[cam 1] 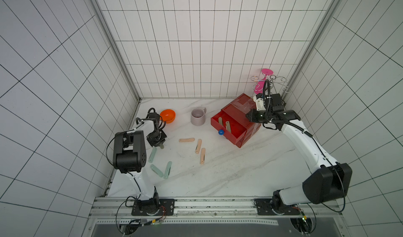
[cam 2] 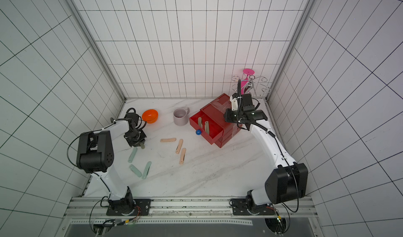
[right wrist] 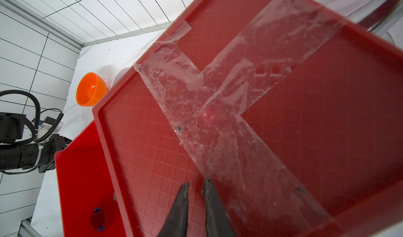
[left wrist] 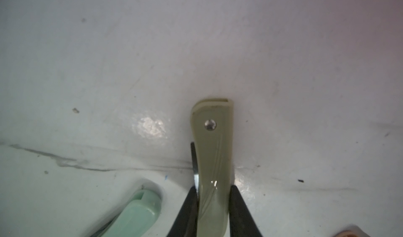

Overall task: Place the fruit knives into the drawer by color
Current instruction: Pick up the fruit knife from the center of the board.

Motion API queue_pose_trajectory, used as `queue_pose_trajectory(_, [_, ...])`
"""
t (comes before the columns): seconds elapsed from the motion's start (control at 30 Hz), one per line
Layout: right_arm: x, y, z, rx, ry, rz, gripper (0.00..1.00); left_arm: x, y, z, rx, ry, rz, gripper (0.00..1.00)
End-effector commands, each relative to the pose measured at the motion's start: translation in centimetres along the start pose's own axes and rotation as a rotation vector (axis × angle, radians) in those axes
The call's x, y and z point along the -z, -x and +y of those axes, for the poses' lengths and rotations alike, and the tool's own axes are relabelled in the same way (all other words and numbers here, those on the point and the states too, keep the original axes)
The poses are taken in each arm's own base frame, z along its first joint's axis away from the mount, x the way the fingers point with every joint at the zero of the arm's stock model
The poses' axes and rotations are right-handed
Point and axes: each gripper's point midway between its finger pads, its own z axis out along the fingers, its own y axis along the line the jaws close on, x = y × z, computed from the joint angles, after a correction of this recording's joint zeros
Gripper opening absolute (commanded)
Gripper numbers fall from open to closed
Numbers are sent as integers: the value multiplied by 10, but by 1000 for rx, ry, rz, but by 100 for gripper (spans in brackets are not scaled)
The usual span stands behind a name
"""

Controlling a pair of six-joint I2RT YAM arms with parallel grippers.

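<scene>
fruit knives [cam 1: 198, 146] sit in colour groups on the white marble table [cam 1: 250, 177]. reading the top views as a clock face with twelve at the back wall, we see three peach-pink knives [cam 2: 168, 140] lying flat near the centre, apart from one another. three mint knives [cam 1: 156, 170] are scattered at about eight o'clock. two olive-grey knives [cam 1: 227, 126] lie side by side in the pulled-out top drawer [cam 1: 236, 126] of the red chest [cam 1: 236, 110], which stands at about two o'clock. the drawer's blue knob [cam 1: 221, 132] points toward seven o'clock.

at nine o'clock our left gripper [left wrist: 212, 188] is clenched on one more olive-grey knife [left wrist: 212, 137], a finger pressing each long side. a thin strip of blade peeks out along one edge. we cannot tell whether its free end touches the table. one of the mint knives lies just beside it.

our right gripper [right wrist: 197, 183] hangs over the chest's top, by the crossed clear tape [right wrist: 218, 94]. its jaws stand nearly together, with a slim gap and nothing between them.

an orange bowl [cam 1: 167, 115] sits at ten o'clock and a pale mauve mug [cam 1: 198, 116] at twelve. a wire rack [cam 1: 272, 77] with a pink goblet [cam 1: 267, 72] stands in the back corner at one o'clock.
</scene>
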Motion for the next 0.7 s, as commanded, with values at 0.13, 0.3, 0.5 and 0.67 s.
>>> queue_pose_trajectory(0.13, [-20,-87,-36,-85,-120,325,17,-10,-23,25,-46,83,27,24])
queue_pose_trajectory(0.3, [-19,-88,-36,-85,-122,325,17,0,-35,18,-95,61,8,25])
queue_pose_trajectory(0.5, [-20,-90,-38,-88,-129,331,17,16,-50,2,-158,24,-21,25])
queue_pose_trajectory(0.67, [-21,-92,-40,-86,-136,335,17,34,-62,-11,-193,-19,-54,25])
